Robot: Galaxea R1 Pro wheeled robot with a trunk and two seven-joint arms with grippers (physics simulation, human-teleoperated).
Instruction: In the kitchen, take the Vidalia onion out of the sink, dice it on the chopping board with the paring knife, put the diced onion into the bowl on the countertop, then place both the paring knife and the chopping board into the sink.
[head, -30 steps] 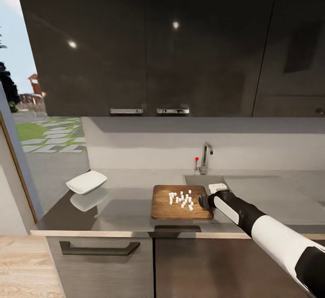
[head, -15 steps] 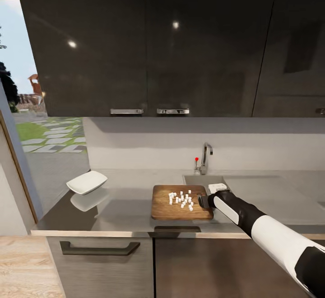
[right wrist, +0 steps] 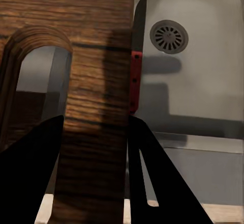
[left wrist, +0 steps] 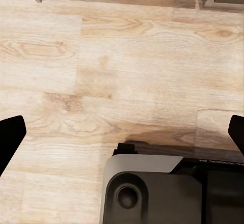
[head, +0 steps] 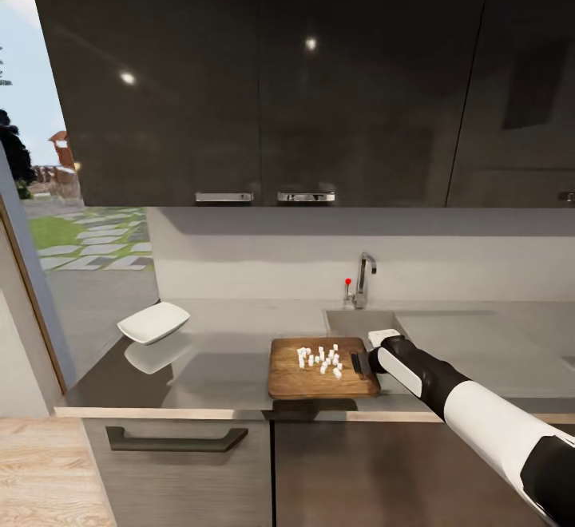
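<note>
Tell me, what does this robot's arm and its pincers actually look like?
The right arm is smooth and tubular, banded in glossy white and black, with a white oval panel near the wrist. The right gripper has two flat black tapering fingers. The left gripper's fingertips are also black.

Wood-grained chopping board (head: 323, 368) (brown, matt) held in the right gripper above a smooth, faintly reflective grey countertop (head: 216, 367), beside a brushed-steel sink (right wrist: 203, 81).
</note>
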